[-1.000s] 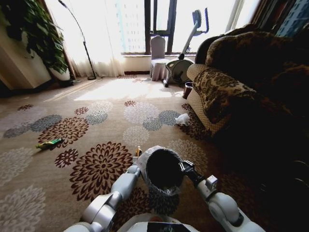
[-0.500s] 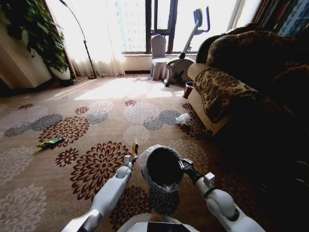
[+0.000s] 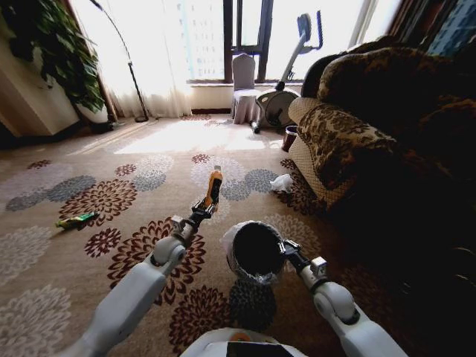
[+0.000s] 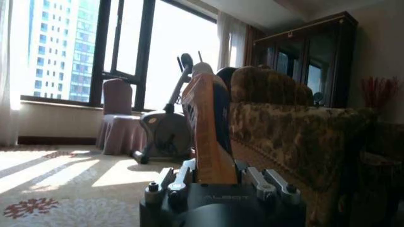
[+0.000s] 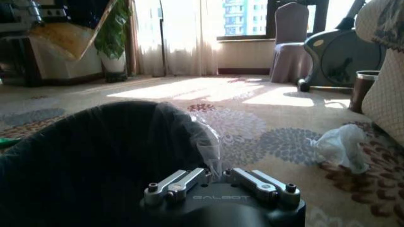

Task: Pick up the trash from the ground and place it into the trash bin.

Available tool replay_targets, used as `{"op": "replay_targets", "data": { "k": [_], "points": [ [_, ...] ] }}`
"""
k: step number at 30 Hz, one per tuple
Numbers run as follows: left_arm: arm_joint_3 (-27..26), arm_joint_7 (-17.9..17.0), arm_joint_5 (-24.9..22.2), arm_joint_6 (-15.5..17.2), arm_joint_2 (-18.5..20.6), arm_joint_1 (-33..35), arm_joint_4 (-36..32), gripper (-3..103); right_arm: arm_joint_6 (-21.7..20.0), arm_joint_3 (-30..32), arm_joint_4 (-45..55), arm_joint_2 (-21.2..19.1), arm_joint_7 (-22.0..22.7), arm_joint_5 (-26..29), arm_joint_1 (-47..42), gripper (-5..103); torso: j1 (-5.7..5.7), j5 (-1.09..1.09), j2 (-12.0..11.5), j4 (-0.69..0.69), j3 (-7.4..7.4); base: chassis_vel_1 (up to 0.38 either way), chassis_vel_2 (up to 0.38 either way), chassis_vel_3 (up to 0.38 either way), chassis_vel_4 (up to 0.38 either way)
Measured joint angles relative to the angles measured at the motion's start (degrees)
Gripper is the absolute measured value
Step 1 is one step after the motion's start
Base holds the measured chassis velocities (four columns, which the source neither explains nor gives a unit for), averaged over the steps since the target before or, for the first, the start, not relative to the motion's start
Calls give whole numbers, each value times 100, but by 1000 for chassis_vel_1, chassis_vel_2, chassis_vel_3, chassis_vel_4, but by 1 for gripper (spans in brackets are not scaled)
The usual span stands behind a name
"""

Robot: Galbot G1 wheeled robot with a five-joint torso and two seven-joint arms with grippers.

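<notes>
The left gripper (image 3: 206, 207) reaches out over the carpet (image 3: 111, 245), its fingers clamped on an orange bottle (image 3: 214, 186) that stands upright above them; the left wrist view shows the same orange-and-dark piece (image 4: 208, 137) pinched at its lower end. The right gripper (image 3: 285, 249) has closed on the rim of the bin (image 3: 256, 253) at the bin's 3 o'clock side, pinching the whitish liner (image 5: 205, 137) (the black bin wall (image 5: 94, 161) looms just before that wrist camera).

In the head view, the sofa (image 3: 372, 126) stands at about 2 o'clock from the bin. A white bag (image 3: 282, 182) lies on the carpet just beside the sofa's front, at about 1 o'clock from the bin. A green piece (image 3: 76, 220) lies well apart at 9 o'clock.
</notes>
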Motion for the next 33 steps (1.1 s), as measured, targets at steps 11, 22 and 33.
{"op": "replay_targets", "data": {
  "k": [11, 22, 33],
  "points": [
    [380, 1142, -620, -90, 27, 419, -646, 34, -99, -95, -238, 11, -6, 192, 374, 4, 0, -1, 0, -4, 0, 0, 0, 0, 0],
    [561, 1426, 426, -149, -5, 570, -405, 34, -187, -123, -205, -32, -39, 272, 405, 4, 0, -1, 0, -3, 0, 0, 0, 0, 0],
    [715, 1442, 848, -192, -107, 584, -239, 57, -260, -211, -137, -85, -99, 271, 314, 4, 0, -1, 0, -3, 0, 0, 0, 0, 0]
  ]
}}
